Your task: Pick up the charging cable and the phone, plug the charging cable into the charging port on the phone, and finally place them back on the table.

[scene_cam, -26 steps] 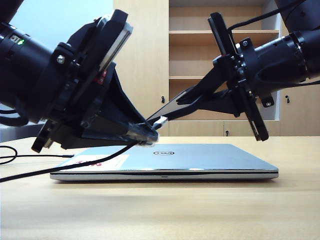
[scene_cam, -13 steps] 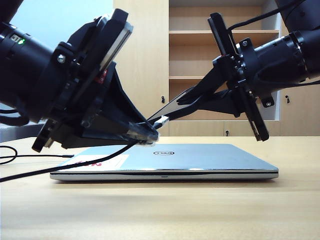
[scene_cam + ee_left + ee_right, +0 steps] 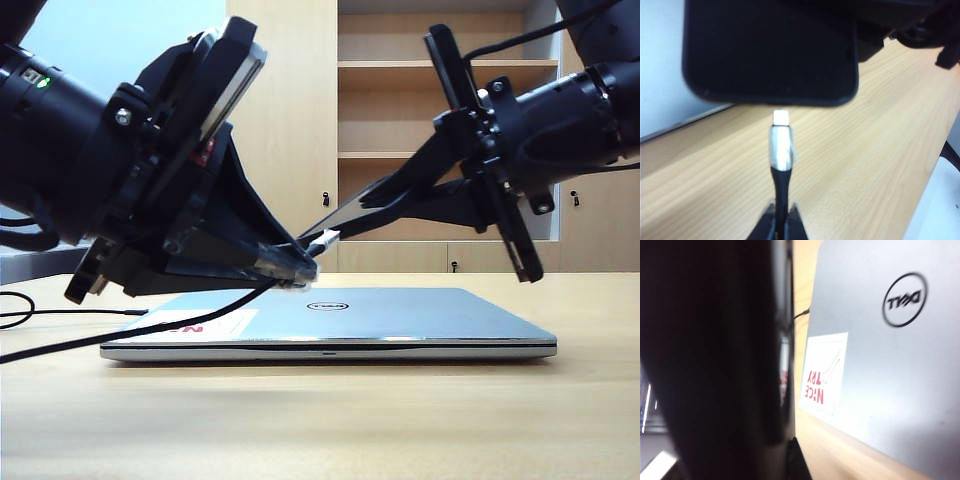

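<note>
Left gripper: matte black, tips pinched on the charging cable above the laptop.
Charging cable: thin black cord, shiny silver plug just short of the phone.
Phone: glossy black slab with rounded corners, tilted, clamped in the right gripper.
Laptop: smooth silver, closed, on the tan wood-grain table.

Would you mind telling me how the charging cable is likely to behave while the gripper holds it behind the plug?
The left gripper pinches the charging cable just behind its plug, which stands straight, so that short stub probably stays stiff. The long run droops toward the table, so it is likely floppy and may drag.
</note>
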